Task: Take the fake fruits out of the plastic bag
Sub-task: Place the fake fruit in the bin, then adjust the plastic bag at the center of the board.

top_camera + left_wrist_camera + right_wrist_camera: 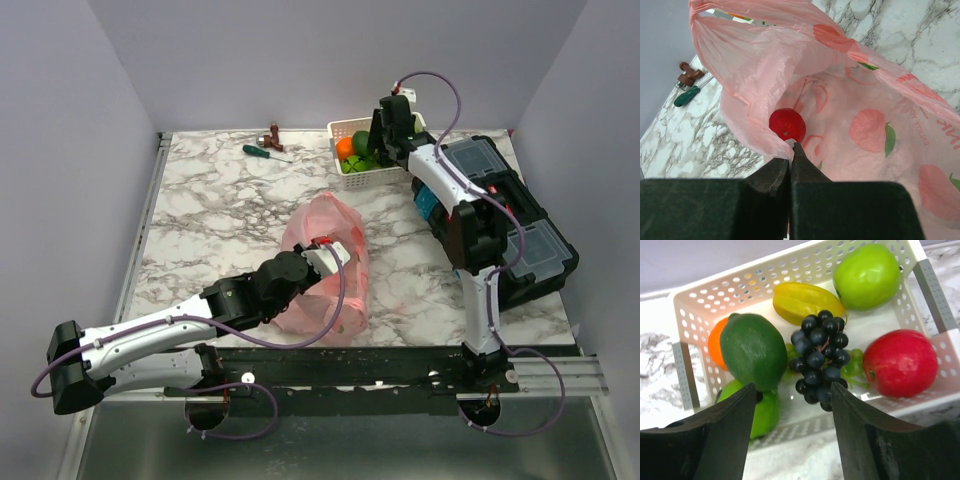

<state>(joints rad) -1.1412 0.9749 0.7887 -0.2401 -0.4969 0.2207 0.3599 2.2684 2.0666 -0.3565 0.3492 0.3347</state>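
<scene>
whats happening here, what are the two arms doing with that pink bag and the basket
The left arm's fingers are shut on the rim of the pink bag, holding its mouth open; one red apple lies inside. The right arm's fingers are open and empty above the white basket, which holds a green apple, dark grapes, a second red apple and more. So the bag is not yet emptied.

My left gripper [791,148] rises from the bottom edge, its two dark fingers pressed together on a fold of the pink plastic bag [850,100] at its rim. The bag gapes open, printed with peaches. Inside, just beyond my fingertips, sits one red apple [787,125]. At the left, on the marble table [715,145], lie a green-handled screwdriver [686,96] and a small brown object [689,76].
</scene>
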